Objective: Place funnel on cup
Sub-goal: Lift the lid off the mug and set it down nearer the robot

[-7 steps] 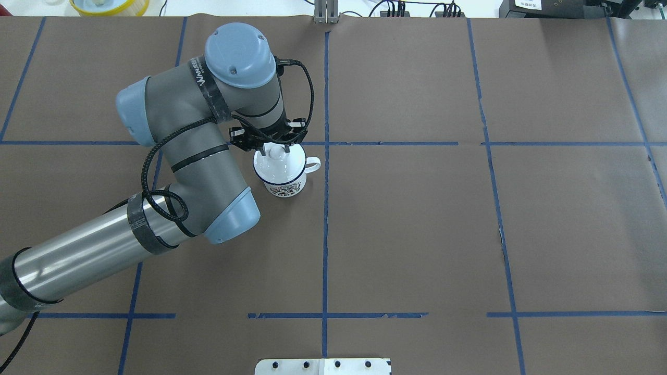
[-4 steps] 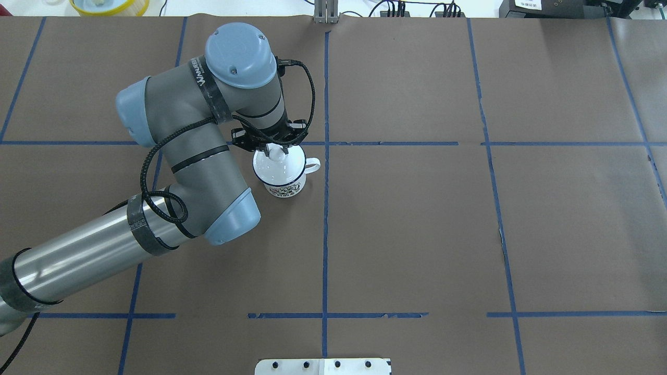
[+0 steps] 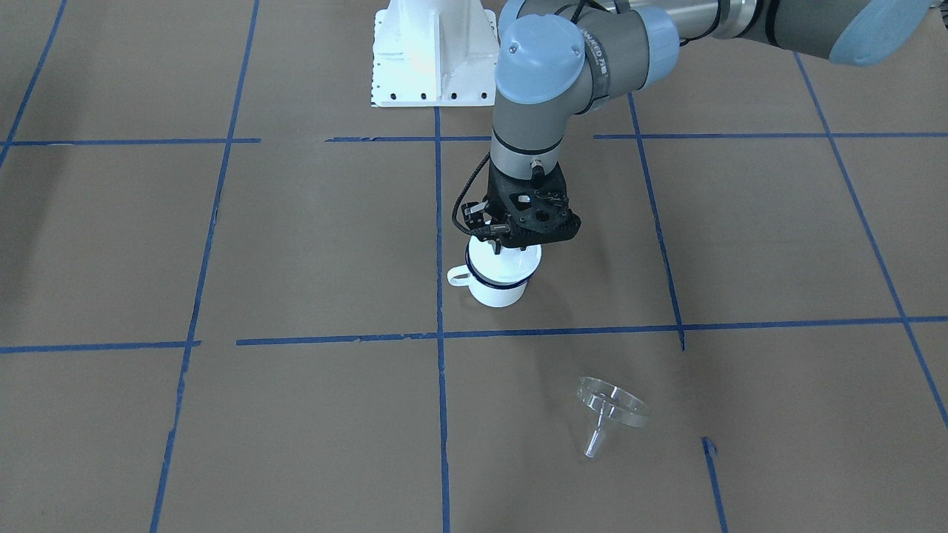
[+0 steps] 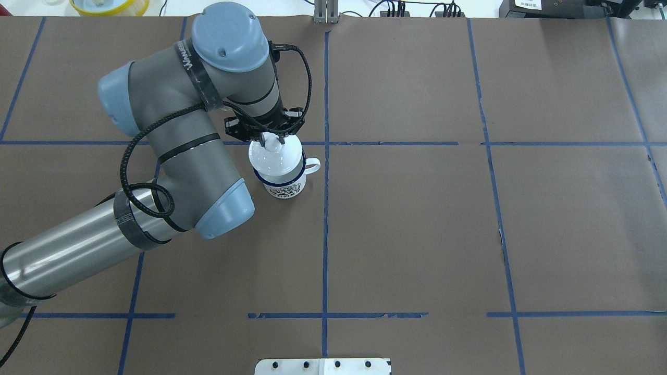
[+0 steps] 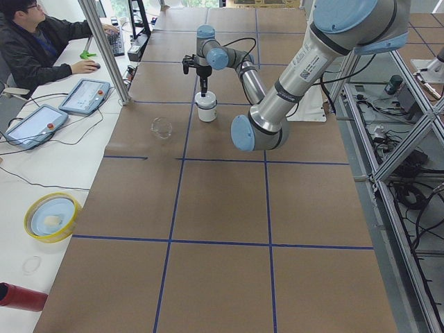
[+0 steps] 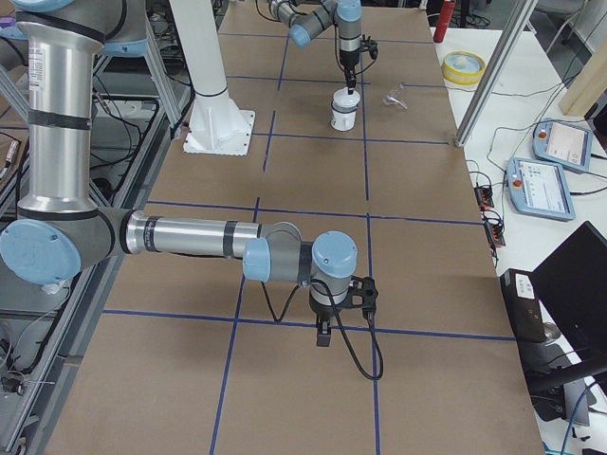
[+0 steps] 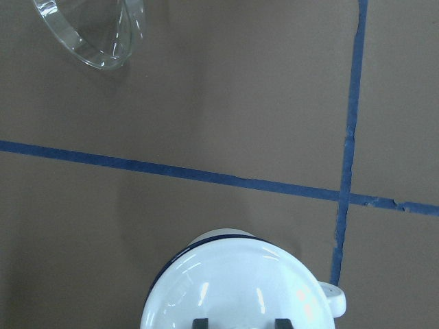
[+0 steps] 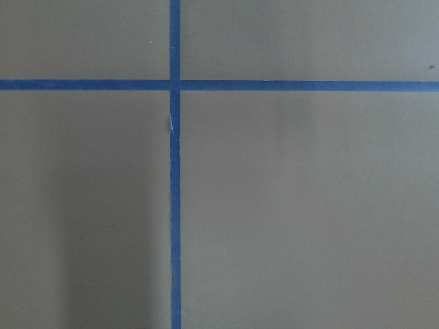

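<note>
The clear funnel (image 3: 611,407) lies on its side on the brown paper, apart from the cup; it also shows at the top left of the left wrist view (image 7: 96,34). The cup (image 4: 284,185), a white mug with a dark blue rim, stands upright near the table's middle. My left gripper (image 4: 271,140) is shut on the knob of a round white lid (image 4: 275,157) and holds it just above the cup's mouth. My right gripper (image 6: 322,332) shows only in the exterior right view, low over bare paper; it is open.
Blue tape lines (image 4: 325,208) cross the brown paper. The white arm base (image 3: 433,52) stands at the robot's edge. A yellow-rimmed dish (image 5: 50,216) and a red cylinder (image 5: 17,297) lie off the paper. An operator (image 5: 35,41) sits at the far side.
My left gripper closed on the lid's knob, then rose, lifting the lid off the cup. The cup has stayed in place.
</note>
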Motion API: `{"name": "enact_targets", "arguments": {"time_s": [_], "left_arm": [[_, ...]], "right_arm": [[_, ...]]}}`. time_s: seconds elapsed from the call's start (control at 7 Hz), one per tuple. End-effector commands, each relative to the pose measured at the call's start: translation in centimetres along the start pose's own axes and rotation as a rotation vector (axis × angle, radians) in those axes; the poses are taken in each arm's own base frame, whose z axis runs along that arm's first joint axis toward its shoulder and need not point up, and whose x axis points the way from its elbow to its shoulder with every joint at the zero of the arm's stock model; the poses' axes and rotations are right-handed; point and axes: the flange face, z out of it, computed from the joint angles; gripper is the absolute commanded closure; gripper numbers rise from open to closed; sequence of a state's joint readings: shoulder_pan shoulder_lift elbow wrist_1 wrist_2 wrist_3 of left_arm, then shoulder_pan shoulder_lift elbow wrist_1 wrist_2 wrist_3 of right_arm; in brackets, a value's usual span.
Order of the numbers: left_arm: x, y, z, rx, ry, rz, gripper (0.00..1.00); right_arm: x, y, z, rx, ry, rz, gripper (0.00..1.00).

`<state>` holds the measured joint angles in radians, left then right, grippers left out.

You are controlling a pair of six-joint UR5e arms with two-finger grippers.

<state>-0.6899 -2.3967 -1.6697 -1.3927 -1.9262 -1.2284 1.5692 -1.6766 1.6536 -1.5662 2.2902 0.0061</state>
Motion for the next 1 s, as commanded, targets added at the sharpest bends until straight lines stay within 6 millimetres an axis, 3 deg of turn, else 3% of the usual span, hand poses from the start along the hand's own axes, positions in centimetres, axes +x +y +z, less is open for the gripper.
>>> {"name": "enact_targets", "arguments": {"time_s": [0.0,0.14,0.29,0.43,0.57,0.86], "left_arm": [[-2.4,0.9,-3.9,0.008,-0.016,0.045,1.00],[-6.8,2.5,-3.8,0.010,-0.012,0.054,1.00],[-9.4,3.4,-3.7,0.024,0.021,0.071,1.00],[-11.2,4.7,-1.4,0.025,0.059,0.095,1.00],[-12.3,7.4,2.5,-0.005,0.082,0.127,1.00],[-12.1,9.2,8.6,-0.024,-0.008,0.122,1.00]], "right_arm": [[0.0,0.0,0.0,0.000,0.000,0.000,0.00],[0.0,0.0,0.0,0.000,0.000,0.000,0.00],[0.0,0.0,0.0,0.000,0.000,0.000,0.00],[0.0,0.0,0.0,0.000,0.000,0.000,0.00],[0.0,0.0,0.0,0.000,0.000,0.000,0.00],[0.0,0.0,0.0,0.000,0.000,0.000,0.00]]}}
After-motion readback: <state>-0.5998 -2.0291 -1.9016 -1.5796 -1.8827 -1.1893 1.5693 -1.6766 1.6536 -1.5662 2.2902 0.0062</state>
